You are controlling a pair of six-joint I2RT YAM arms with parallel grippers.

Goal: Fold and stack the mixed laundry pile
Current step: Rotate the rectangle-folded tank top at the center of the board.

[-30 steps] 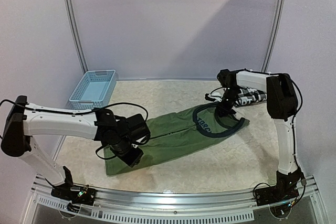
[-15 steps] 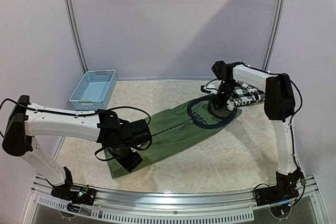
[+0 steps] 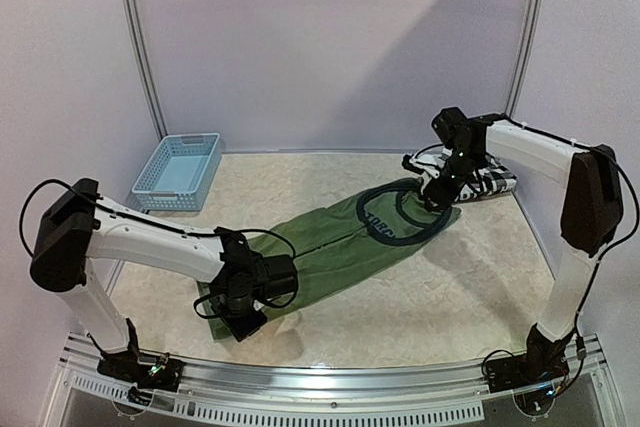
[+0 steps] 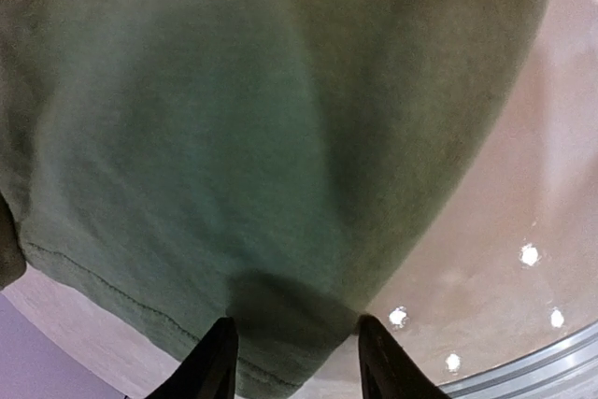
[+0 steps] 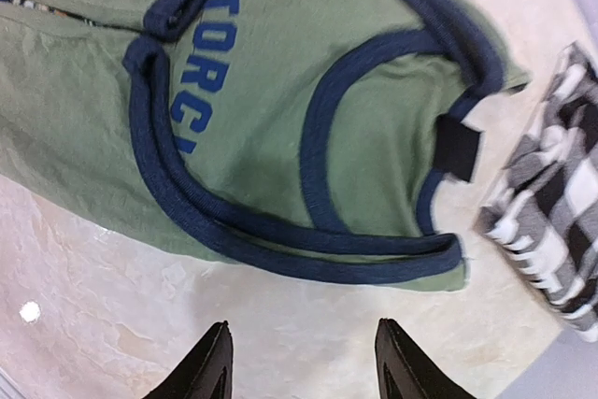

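The olive-green sleeveless shirt [image 3: 330,247] lies flat in a slant across the table, with blue trim and blue lettering [image 5: 201,63] at its far right end. Its near hem corner [image 4: 271,343] lies under my left gripper [image 4: 297,362], which hangs just over it with its jaws apart, open. My left gripper [image 3: 238,325] is at the shirt's near left end. My right gripper [image 5: 304,362] is open over bare table, just short of the shirt's blue-edged strap [image 5: 374,263]. The black-and-white checked shirt [image 3: 492,183] lies bunched at the far right, also in the right wrist view [image 5: 561,231].
A light blue lattice basket [image 3: 178,171] stands at the far left corner. The table's metal front rail [image 3: 330,382] runs close to my left gripper. Curtain walls close off the back and the sides.
The shirt's shoulder end slid left, then my right gripper opened, let go of it and rose. My left gripper moved nearer to the hem corner.
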